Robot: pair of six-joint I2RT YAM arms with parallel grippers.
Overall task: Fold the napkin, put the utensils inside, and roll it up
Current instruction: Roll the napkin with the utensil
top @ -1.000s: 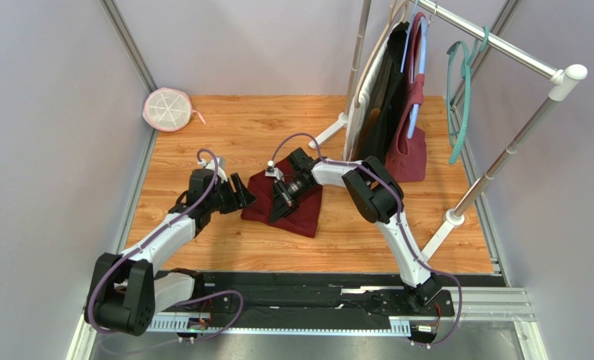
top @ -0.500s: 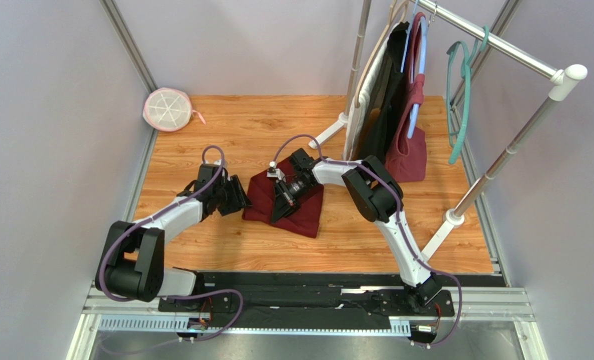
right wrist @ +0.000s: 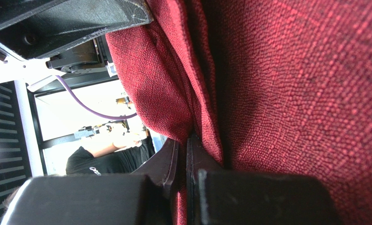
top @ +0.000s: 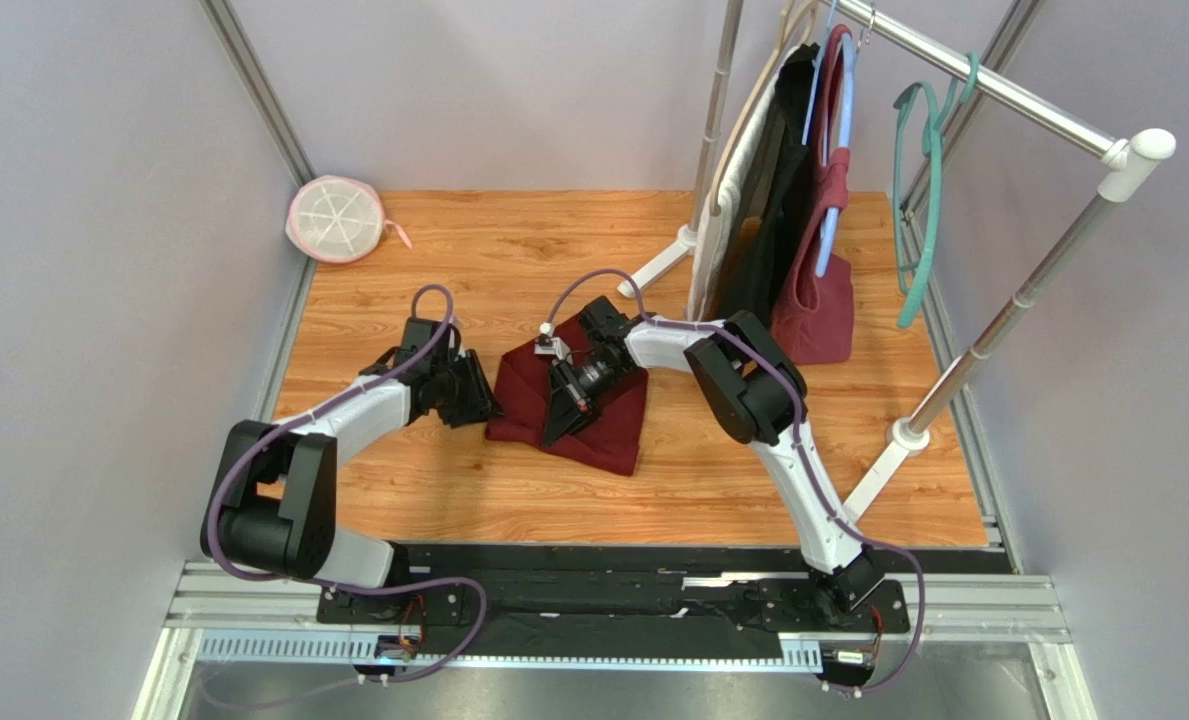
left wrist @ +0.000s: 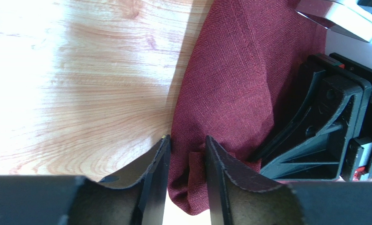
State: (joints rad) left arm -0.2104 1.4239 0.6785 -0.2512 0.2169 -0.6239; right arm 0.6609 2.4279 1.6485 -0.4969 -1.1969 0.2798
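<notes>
The dark red napkin (top: pixel 617 431) lies folded and bunched at the middle of the wooden table (top: pixel 480 270). My left gripper (top: pixel 480 402) is at its left edge. In the left wrist view its jaws (left wrist: pixel 187 140) stand narrow, with a fold of the napkin (left wrist: pixel 239 79) between them. My right gripper (top: pixel 557 426) lies on top of the napkin, shut on a layer of cloth (right wrist: pixel 291 93) pinched between its fingers (right wrist: pixel 183 140). The right gripper's black body also shows in the left wrist view (left wrist: pixel 333 122). The utensils are out of view.
A clothes rack (top: pixel 1006 90) stands at the back right with dark and burgundy bags (top: pixel 818 300) on hangers, its white feet (top: pixel 660 267) on the table near the napkin. A round white mesh pouch (top: pixel 336 219) lies at the back left corner.
My left arm has stretched forward and right, bringing its gripper from beside the napkin onto its left edge, and its jaws have narrowed. The right gripper has stayed on the cloth.
</notes>
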